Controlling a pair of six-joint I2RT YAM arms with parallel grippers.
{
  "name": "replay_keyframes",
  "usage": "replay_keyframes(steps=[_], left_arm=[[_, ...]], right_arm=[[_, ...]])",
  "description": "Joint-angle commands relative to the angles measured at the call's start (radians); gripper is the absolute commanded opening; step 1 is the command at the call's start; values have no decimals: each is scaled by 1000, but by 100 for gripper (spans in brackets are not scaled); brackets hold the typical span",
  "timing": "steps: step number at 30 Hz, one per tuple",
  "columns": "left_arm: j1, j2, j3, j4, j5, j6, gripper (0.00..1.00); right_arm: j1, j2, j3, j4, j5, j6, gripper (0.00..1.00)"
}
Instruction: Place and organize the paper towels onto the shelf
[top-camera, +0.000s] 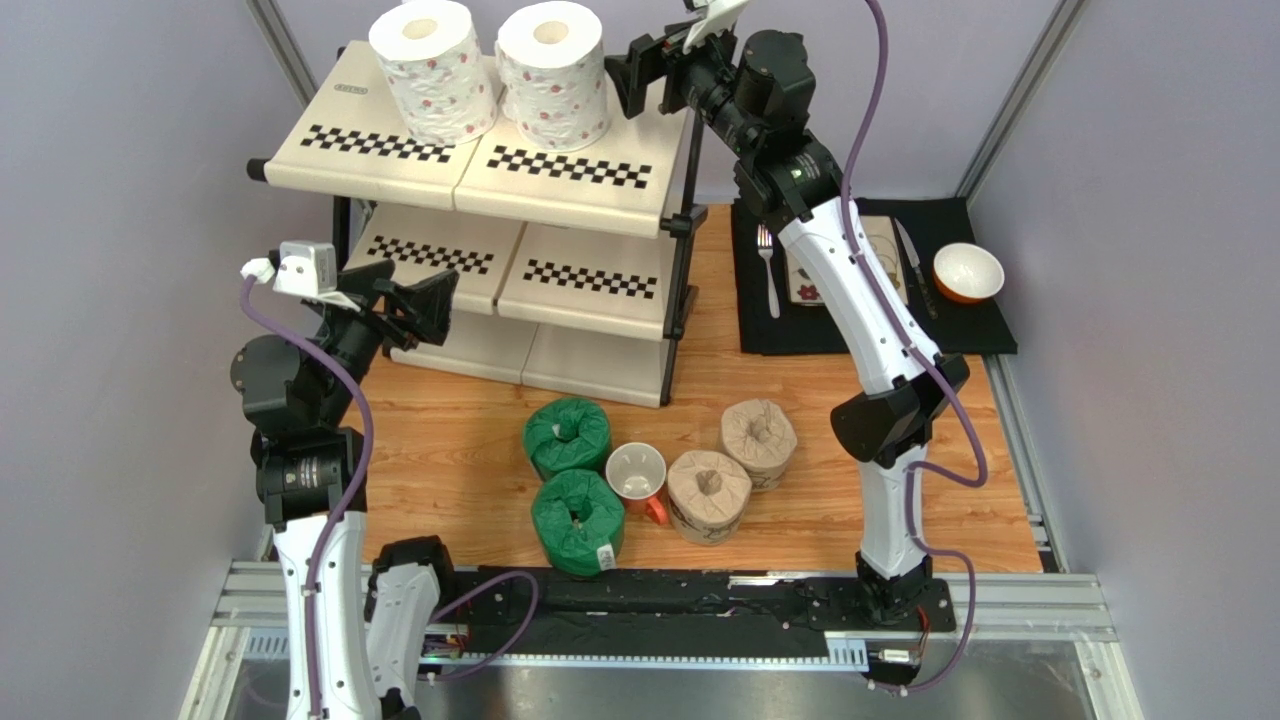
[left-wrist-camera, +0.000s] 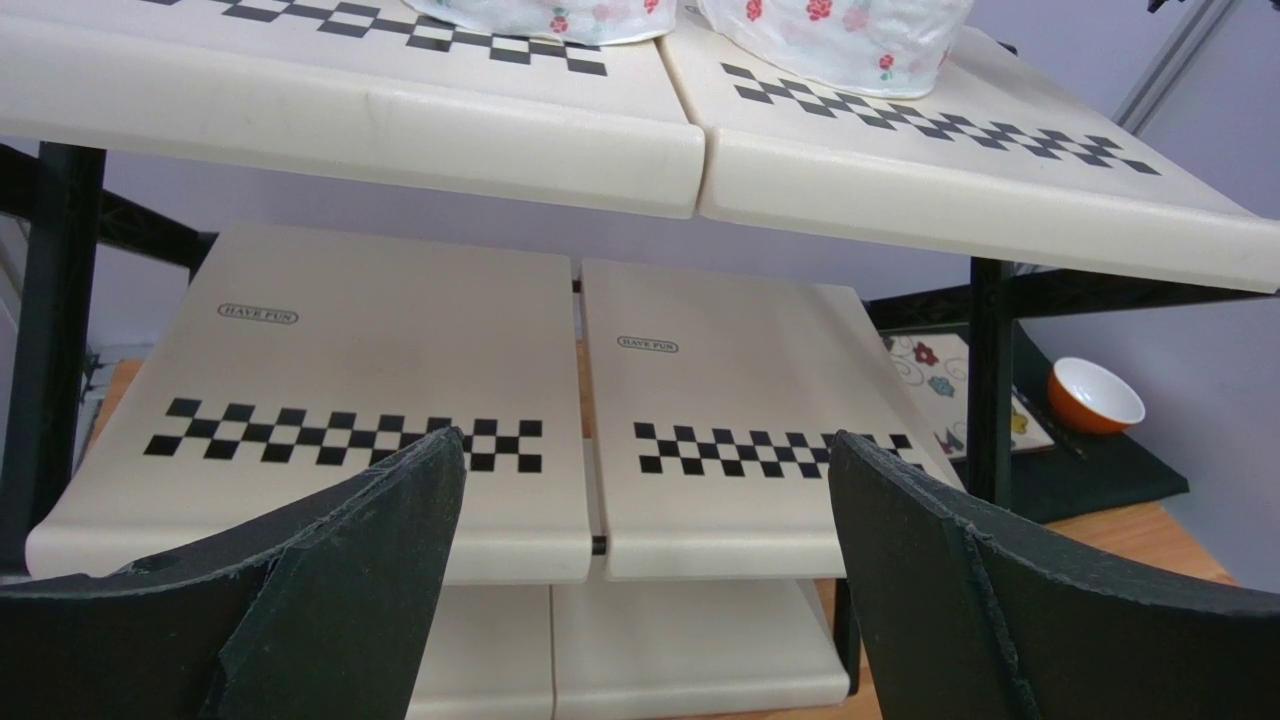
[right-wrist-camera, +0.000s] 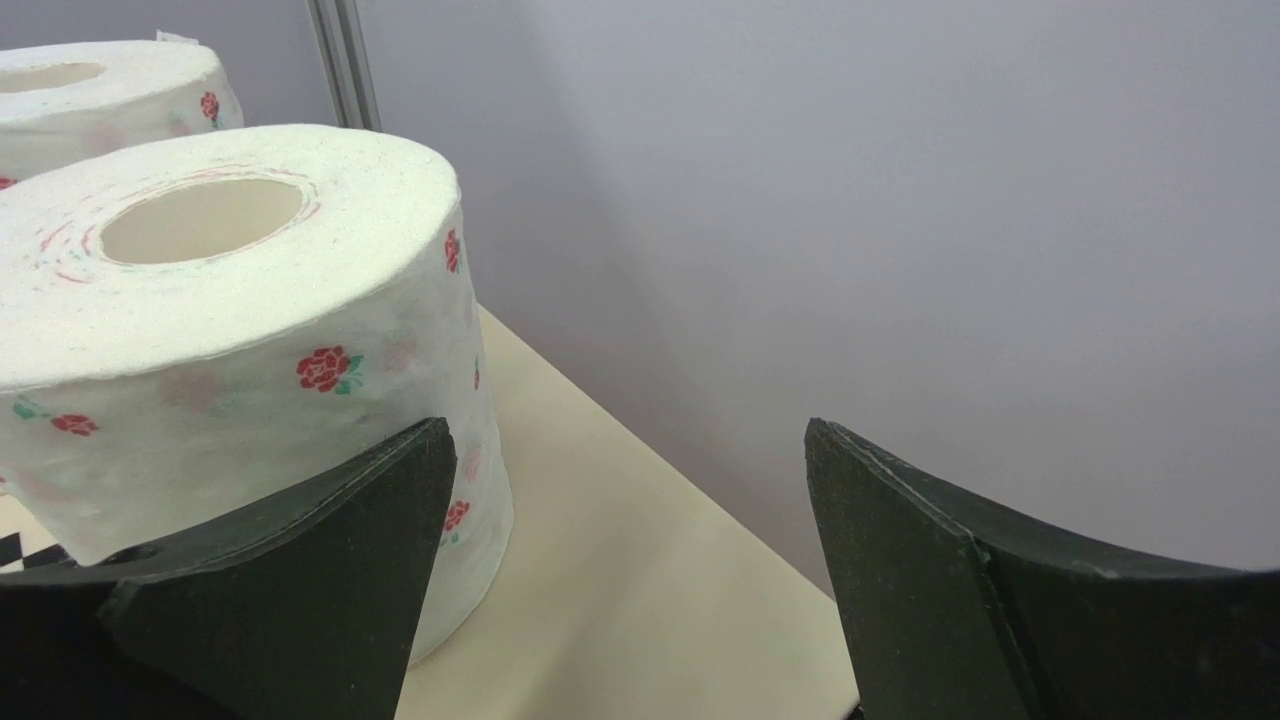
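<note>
My left gripper (top-camera: 425, 308) and right gripper (top-camera: 634, 71) hang open, empty; green rolls (top-camera: 568, 437) stand upright nearest the left, toward its base

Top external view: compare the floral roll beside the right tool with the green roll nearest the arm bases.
The floral roll stands on the top tier of the shelf; the green roll sits on the wooden table. The floral roll is white with red flowers and an open core; the green roll is wrapped shut in green. Both stand on end beside a matching twin.
</note>
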Motion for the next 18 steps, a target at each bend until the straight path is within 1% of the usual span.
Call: replay_keyframes(steps=[1, 18], left_arm=[[4, -11, -11, 12, 21, 8, 99], [4, -15, -33, 35, 30, -15, 99]], right_arm=[[4, 7, 41, -11, -65, 10, 92], [4, -44, -36, -7, -203, -3, 91]])
